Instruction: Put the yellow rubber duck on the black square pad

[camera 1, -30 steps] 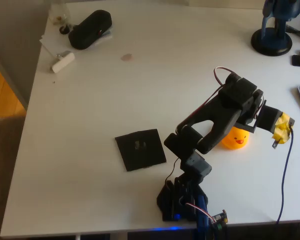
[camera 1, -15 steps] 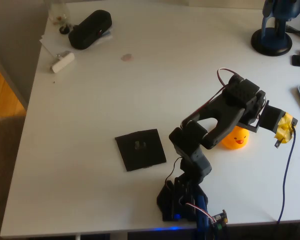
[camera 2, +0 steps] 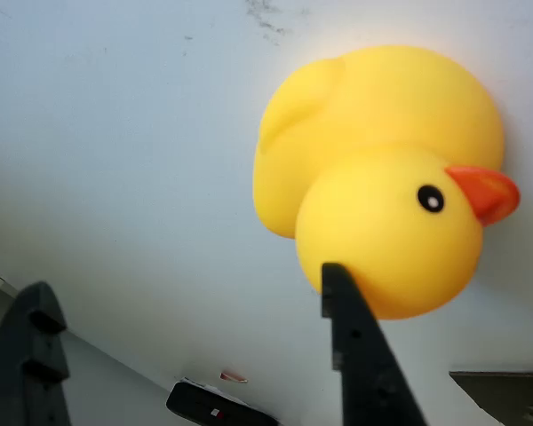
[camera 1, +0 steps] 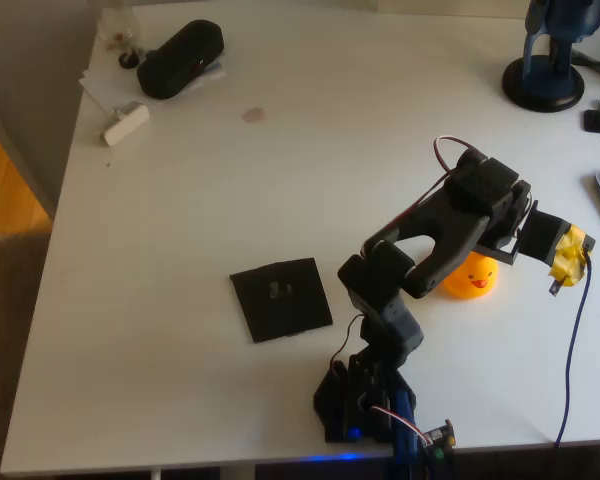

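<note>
the yellow rubber duck (camera 1: 471, 279) sits on the white tabletop (camera 1: 280, 180), to the right of the black square pad (camera 1: 281, 298) in the overhead view and well apart from it. part of the duck hides under the black arm (camera 1: 450, 225) there. the duck stands upright on its bottom. in the wrist view the yellow rubber duck (camera 2: 386, 177) shows big and close. its orange beak points to the right of that picture, and its one black eye faces the camera. its body runs long from the tail at the upper left to the head at the lower right.

the jaws (camera 1: 565, 260), wrapped in yellow tape, are just to the right of the duck in the overhead view. in the wrist view the jaws (camera 2: 195, 302) are spread apart and hold nothing. one dark finger (camera 2: 360, 355) shows in front of the duck's head, and the other finger (camera 2: 27, 355) is far off to the left. i cannot tell if the near finger touches the duck.

the pad lies flat, with a small grey mark in its middle. up and left of the pad, far away, a black case (camera 1: 180, 58) lies near the tabletop's corner.
</note>
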Robot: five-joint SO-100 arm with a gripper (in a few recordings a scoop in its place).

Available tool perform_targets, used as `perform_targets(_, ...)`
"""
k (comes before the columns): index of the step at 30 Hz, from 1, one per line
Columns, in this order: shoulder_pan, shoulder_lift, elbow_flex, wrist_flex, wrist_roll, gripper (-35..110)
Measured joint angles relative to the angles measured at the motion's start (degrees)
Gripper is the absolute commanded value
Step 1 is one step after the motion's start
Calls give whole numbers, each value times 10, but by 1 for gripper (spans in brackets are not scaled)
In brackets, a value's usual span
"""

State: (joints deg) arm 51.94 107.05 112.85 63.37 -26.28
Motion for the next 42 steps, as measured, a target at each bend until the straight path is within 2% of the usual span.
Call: perform_targets(42, 0, -31, -3, -6, 1, 34)
